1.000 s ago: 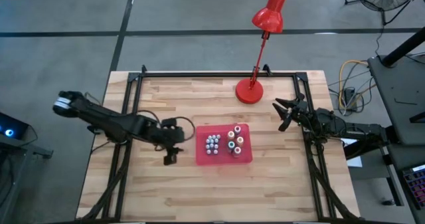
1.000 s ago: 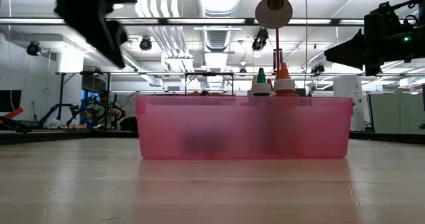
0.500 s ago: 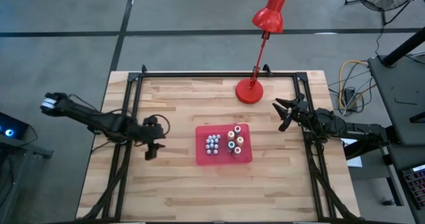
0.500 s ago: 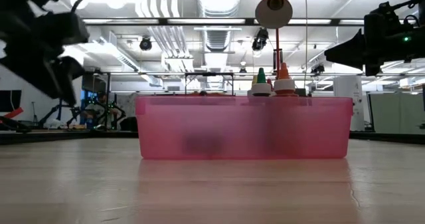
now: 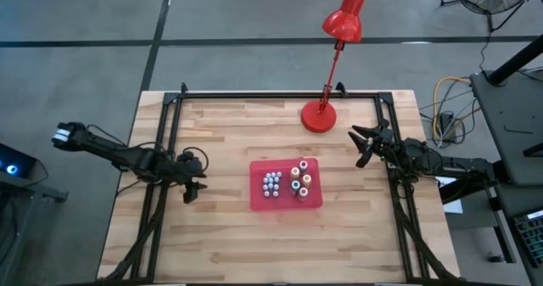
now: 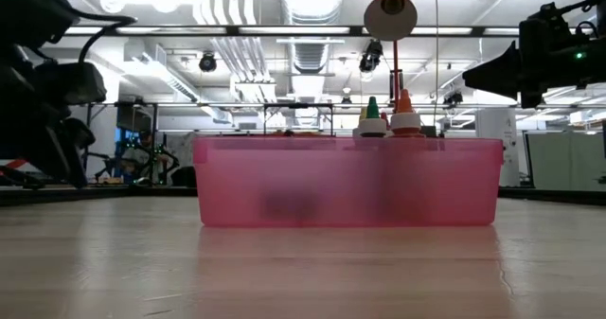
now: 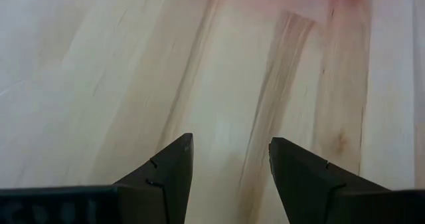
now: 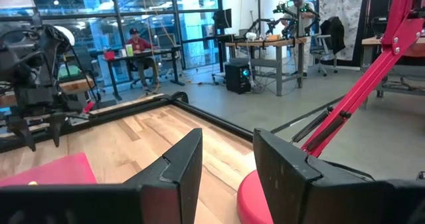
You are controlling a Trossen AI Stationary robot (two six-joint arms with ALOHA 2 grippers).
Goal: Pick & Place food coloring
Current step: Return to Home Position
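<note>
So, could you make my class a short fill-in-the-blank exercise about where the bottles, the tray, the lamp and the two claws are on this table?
1. The food coloring bottles all stand inside the red tray, the pale-capped ones on the side nearer the ____ arm.
2. The left claw is open and holds ____.
3. The right claw is open, near the round base of the red ____.

Missing words: left; nothing; lamp.
</note>
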